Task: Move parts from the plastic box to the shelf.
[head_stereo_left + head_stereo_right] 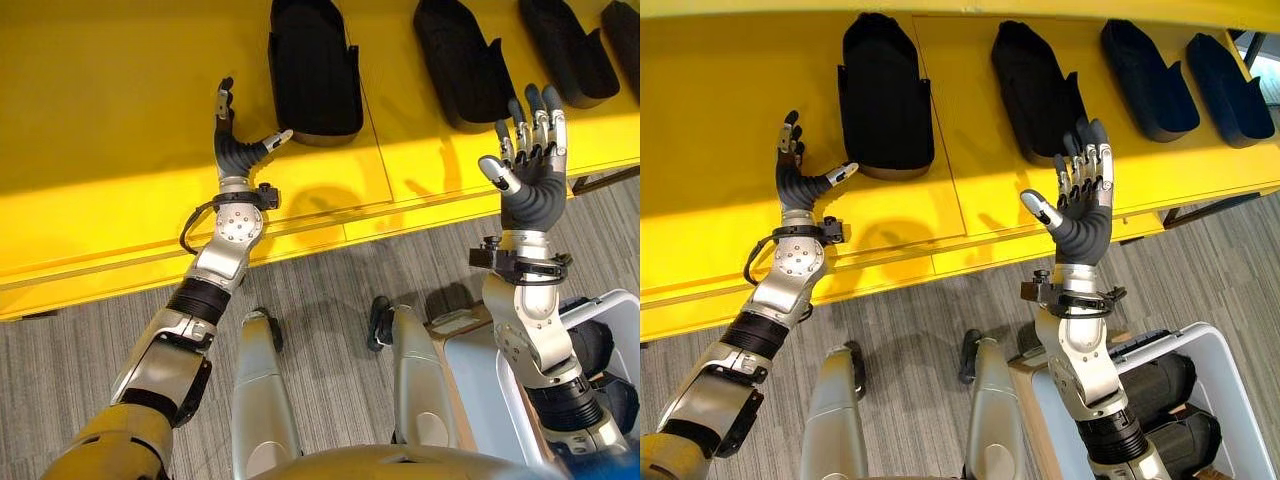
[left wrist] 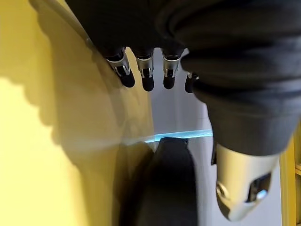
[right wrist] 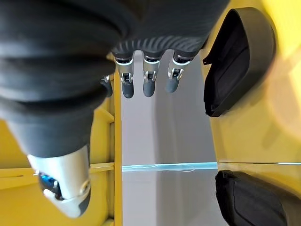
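Several black moulded parts lie in a row on the yellow shelf (image 1: 120, 120): one (image 1: 312, 70) at the middle, another (image 1: 460, 60) to its right, more (image 1: 565, 45) further right. My left hand (image 1: 235, 150) is open above the shelf, its thumb reaching toward the near end of the middle part (image 2: 167, 188). My right hand (image 1: 1085, 220) is raised open and empty over the shelf's front edge, with straight fingers (image 3: 149, 80). The white plastic box (image 1: 1225, 370) stands at the lower right with black parts (image 1: 1155, 385) in it.
The shelf's left half is bare yellow surface. Grey striped carpet (image 1: 330, 280) runs along the shelf's front edge. The shelf's right end stands on a dark frame (image 1: 1210, 205).
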`<state>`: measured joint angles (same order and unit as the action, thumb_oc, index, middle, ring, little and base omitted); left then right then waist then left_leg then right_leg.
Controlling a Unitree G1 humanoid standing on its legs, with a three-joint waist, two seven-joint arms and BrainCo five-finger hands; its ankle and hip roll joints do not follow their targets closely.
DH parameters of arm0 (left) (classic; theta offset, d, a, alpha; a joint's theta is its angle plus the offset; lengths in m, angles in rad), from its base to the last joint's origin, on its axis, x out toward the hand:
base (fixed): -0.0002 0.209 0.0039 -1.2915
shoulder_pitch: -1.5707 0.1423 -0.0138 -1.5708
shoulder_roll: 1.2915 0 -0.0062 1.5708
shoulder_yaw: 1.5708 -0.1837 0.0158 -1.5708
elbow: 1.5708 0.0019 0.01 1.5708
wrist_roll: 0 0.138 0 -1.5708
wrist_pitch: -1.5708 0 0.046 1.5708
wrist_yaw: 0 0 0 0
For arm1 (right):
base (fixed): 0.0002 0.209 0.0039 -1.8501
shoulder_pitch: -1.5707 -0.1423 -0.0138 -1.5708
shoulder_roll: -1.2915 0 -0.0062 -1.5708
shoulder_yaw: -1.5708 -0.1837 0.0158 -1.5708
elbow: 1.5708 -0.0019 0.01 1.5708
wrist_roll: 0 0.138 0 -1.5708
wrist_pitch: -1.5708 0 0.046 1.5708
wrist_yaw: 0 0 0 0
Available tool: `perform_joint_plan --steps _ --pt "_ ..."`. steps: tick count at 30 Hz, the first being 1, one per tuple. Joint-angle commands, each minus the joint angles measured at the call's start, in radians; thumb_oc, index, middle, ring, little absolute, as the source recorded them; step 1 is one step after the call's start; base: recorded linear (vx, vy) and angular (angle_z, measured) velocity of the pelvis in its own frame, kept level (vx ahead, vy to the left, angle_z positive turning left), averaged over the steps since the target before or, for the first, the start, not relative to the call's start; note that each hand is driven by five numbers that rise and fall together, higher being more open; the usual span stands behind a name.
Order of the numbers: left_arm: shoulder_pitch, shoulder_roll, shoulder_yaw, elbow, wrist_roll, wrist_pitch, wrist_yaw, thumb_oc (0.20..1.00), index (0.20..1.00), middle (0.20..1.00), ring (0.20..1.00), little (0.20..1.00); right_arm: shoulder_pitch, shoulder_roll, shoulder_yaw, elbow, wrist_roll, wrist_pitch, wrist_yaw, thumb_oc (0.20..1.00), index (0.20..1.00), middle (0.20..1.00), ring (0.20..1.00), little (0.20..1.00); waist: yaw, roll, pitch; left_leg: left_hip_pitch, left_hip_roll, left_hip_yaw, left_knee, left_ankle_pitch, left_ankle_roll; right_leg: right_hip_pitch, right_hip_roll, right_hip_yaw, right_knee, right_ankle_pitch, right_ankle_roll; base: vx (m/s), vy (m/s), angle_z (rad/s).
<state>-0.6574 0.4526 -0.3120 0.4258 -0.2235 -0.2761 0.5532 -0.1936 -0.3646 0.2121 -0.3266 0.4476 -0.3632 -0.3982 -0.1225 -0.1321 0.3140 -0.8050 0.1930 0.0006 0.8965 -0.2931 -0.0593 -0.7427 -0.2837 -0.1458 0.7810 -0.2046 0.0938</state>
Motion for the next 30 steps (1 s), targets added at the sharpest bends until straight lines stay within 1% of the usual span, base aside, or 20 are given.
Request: perform_joint_plan --steps 1,2,3,4,6,7,9,10,12,16,17,19,20,23,24,26,27,28,29,30 --pt "-0.053 -0.039 -0.081 0.051 0.003 0.003 -0.038 1.0 1.0 1.0 1.0 1.0 -0.031 -0.032 -0.03 -0.086 0.0 -0.067 0.001 1.0 1.0 1.0 1.0 1.0 -0.019 0.033 0.023 0.001 0.069 -0.058 -0.08 0.067 -0.053 0.055 -0.043 0.044 -0.028 -0.002 0.038 0.09 -0.009 0.0" --pt "-0.053 -0.042 -0.084 0.05 0.005 0.006 -0.041 1.0 1.0 1.0 1.0 1.0 -0.03 -0.034 -0.03 -0.085 0.001 -0.067 0.002 1.0 1.0 1.0 1.0 1.0 -0.019 0.034 0.021 0.012 0.075 -0.059 -0.072 0.038 -0.058 0.063 -0.042 0.045 -0.018 -0.027 0.045 0.0 0.0 0.0" --pt "-0.054 -0.045 -0.088 0.052 0.007 0.005 -0.043 1.0 1.0 1.0 1.0 1.0 -0.031 -0.034 -0.031 -0.086 0.002 -0.069 0.002 1.0 1.0 1.0 1.0 1.0 -0.019 0.033 0.024 -0.001 0.07 -0.059 -0.078 0.066 -0.051 0.052 -0.043 0.045 -0.025 -0.003 0.038 0.09 -0.01 -0.01" --pt "-0.052 -0.048 -0.092 0.053 0.008 0.006 -0.044 1.0 1.0 1.0 1.0 1.0 -0.031 -0.035 -0.03 -0.085 0.0 -0.068 0.001 1.0 1.0 1.0 1.0 1.0 -0.019 0.034 0.022 0.011 0.075 -0.057 -0.072 0.038 -0.057 0.061 -0.041 0.046 -0.015 -0.028 0.044 0.01 0.0 -0.04" --pt "-0.048 -0.059 -0.107 0.048 0.013 0.007 -0.054 1.0 1.0 1.0 1.0 1.0 -0.032 -0.033 -0.03 -0.085 0.001 -0.068 0.003 1.0 1.0 1.0 1.0 1.0 -0.02 0.033 0.025 0.001 0.068 -0.057 -0.08 0.065 -0.051 0.052 -0.043 0.047 -0.026 -0.003 0.039 0.01 -0.005 -0.05" --pt "-0.047 -0.065 -0.117 0.045 0.02 0.009 -0.057 1.0 1.0 1.0 1.0 1.0 -0.03 -0.033 -0.027 -0.085 0.003 -0.068 0.005 1.0 1.0 1.0 1.0 1.0 -0.021 0.034 0.023 0.012 0.072 -0.055 -0.074 0.037 -0.056 0.063 -0.044 0.047 -0.017 -0.028 0.045 0.01 -0.005 -0.05" --pt "-0.043 -0.07 -0.125 0.045 0.022 0.011 -0.062 1.0 1.0 1.0 1.0 1.0 -0.03 -0.036 -0.027 -0.086 0.003 -0.068 0.005 1.0 1.0 1.0 1.0 1.0 -0.021 0.034 0.024 0.012 0.072 -0.054 -0.074 0.037 -0.056 0.061 -0.045 0.047 -0.013 -0.027 0.044 0.01 0.001 -0.01" --pt "-0.044 -0.072 -0.128 0.044 0.025 0.011 -0.065 1.0 1.0 1.0 1.0 1.0 -0.032 -0.035 -0.028 -0.087 0.002 -0.068 0.004 1.0 1.0 1.0 1.0 1.0 -0.022 0.032 0.026 -0.001 0.066 -0.054 -0.078 0.064 -0.05 0.05 -0.046 0.047 -0.022 -0.003 0.038 0.0 0.0 0.0" --pt "-0.042 -0.076 -0.137 0.047 0.029 0.015 -0.07 1.0 1.0 1.0 1.0 1.0 -0.032 -0.037 -0.026 -0.086 0.002 -0.067 0.005 1.0 1.0 1.0 1.0 1.0 -0.02 0.034 0.024 0.009 0.072 -0.053 -0.069 0.035 -0.055 0.059 -0.044 0.048 -0.011 -0.028 0.044 0.05 -0.006 0.0" --pt "-0.04 -0.083 -0.146 0.034 0.035 0.016 -0.076 1.0 1.0 1.0 1.0 1.0 -0.029 -0.034 -0.026 -0.086 0.001 -0.068 0.004 1.0 1.0 1.0 1.0 1.0 -0.02 0.033 0.028 -0.002 0.067 -0.052 -0.077 0.062 -0.048 0.049 -0.046 0.047 -0.02 -0.003 0.038 -0.04 0.006 0.0" --pt "-0.036 -0.085 -0.15 0.03 0.035 0.014 -0.079 1.0 1.0 1.0 1.0 1.0 -0.027 -0.034 -0.026 -0.086 0.0 -0.068 0.002 1.0 1.0 1.0 1.0 1.0 -0.019 0.035 0.024 0.009 0.072 -0.051 -0.069 0.033 -0.053 0.058 -0.044 0.048 -0.009 -0.028 0.045 0.09 -0.02 0.01" --pt "-0.033 -0.089 -0.152 0.023 0.032 0.014 -0.082 1.0 1.0 1.0 1.0 1.0 -0.026 -0.035 -0.026 -0.086 -0.001 -0.067 0.002 1.0 1.0 1.0 1.0 1.0 -0.018 0.036 0.025 0.009 0.071 -0.05 -0.07 0.033 -0.053 0.058 -0.044 0.05 -0.009 -0.029 0.044 0.0 -0.005 0.01" --pt "-0.034 -0.089 -0.152 0.022 0.033 0.014 -0.082 1.0 1.0 1.0 1.0 1.0 -0.027 -0.035 -0.027 -0.087 -0.001 -0.067 0.002 1.0 1.0 1.0 1.0 1.0 -0.019 0.035 0.028 -0.003 0.066 -0.05 -0.077 0.061 -0.047 0.049 -0.046 0.049 -0.018 -0.004 0.038 -0.08 0.011 0.01" --pt "-0.027 -0.092 -0.155 0.018 0.035 0.015 -0.085 1.0 1.0 1.0 1.0 1.0 -0.022 -0.038 -0.028 -0.089 -0.001 -0.067 0.002 1.0 1.0 1.0 1.0 1.0 -0.018 0.035 0.026 0.005 0.07 -0.052 -0.067 0.033 -0.053 0.054 -0.044 0.051 -0.005 -0.03 0.044 0.03 -0.006 0.0" --pt "-0.028 -0.091 -0.155 0.017 0.035 0.015 -0.085 1.0 1.0 1.0 1.0 1.0 -0.022 -0.038 -0.029 -0.09 -0.001 -0.067 0.002 1.0 1.0 1.0 1.0 1.0 -0.018 0.034 0.029 -0.007 0.065 -0.052 -0.074 0.061 -0.047 0.044 -0.045 0.051 -0.014 -0.005 0.037 -0.07 0.006 0.0" --pt "-0.023 -0.093 -0.159 0.01 0.041 0.017 -0.087 1.0 1.0 1.0 1.0 1.0 -0.019 -0.036 -0.03 -0.092 -0.001 -0.068 0.002 1.0 1.0 1.0 1.0 1.0 -0.018 0.034 0.029 -0.008 0.065 -0.051 -0.072 0.06 -0.046 0.041 -0.045 0.054 -0.013 -0.005 0.037 0.01 -0.007 0.01" --pt "-0.019 -0.094 -0.161 0.012 0.045 0.02 -0.089 1.0 1.0 1.0 1.0 1.0 -0.016 -0.036 -0.03 -0.092 0.002 -0.068 0.004 1.0 1.0 1.0 1.0 1.0 -0.017 0.036 0.026 0.001 0.07 -0.051 -0.063 0.032 -0.052 0.049 -0.044 0.055 -0.002 -0.031 0.042 0.0 0.0 0.0" --pt "-0.02 -0.094 -0.162 0.011 0.046 0.02 -0.089 1.0 1.0 1.0 1.0 1.0 -0.016 -0.036 -0.031 -0.092 0.002 -0.068 0.004 1.0 1.0 1.0 1.0 1.0 -0.018 0.035 0.029 -0.011 0.065 -0.051 -0.069 0.06 -0.046 0.039 -0.045 0.055 -0.011 -0.006 0.036 0.09 -0.019 -0.01" --pt "-0.019 -0.096 -0.164 0.01 0.048 0.02 -0.093 1.0 1.0 1.0 1.0 1.0 -0.013 -0.038 -0.031 -0.093 0.0 -0.066 0.005 1.0 1.0 1.0 1.0 1.0 -0.017 0.037 0.027 0.001 0.071 -0.052 -0.065 0.032 -0.051 0.048 -0.043 0.054 -0.002 -0.031 0.042 -0.08 0.008 0.0" --pt "-0.019 -0.096 -0.165 0.009 0.048 0.02 -0.093 1.0 1.0 1.0 1.0 1.0 -0.014 -0.038 -0.032 -0.093 0.0 -0.066 0.005 1.0 1.0 1.0 1.0 1.0 -0.017 0.036 0.03 -0.01 0.066 -0.052 -0.071 0.06 -0.046 0.039 -0.044 0.054 -0.011 -0.006 0.036 0.09 -0.018 0.0"
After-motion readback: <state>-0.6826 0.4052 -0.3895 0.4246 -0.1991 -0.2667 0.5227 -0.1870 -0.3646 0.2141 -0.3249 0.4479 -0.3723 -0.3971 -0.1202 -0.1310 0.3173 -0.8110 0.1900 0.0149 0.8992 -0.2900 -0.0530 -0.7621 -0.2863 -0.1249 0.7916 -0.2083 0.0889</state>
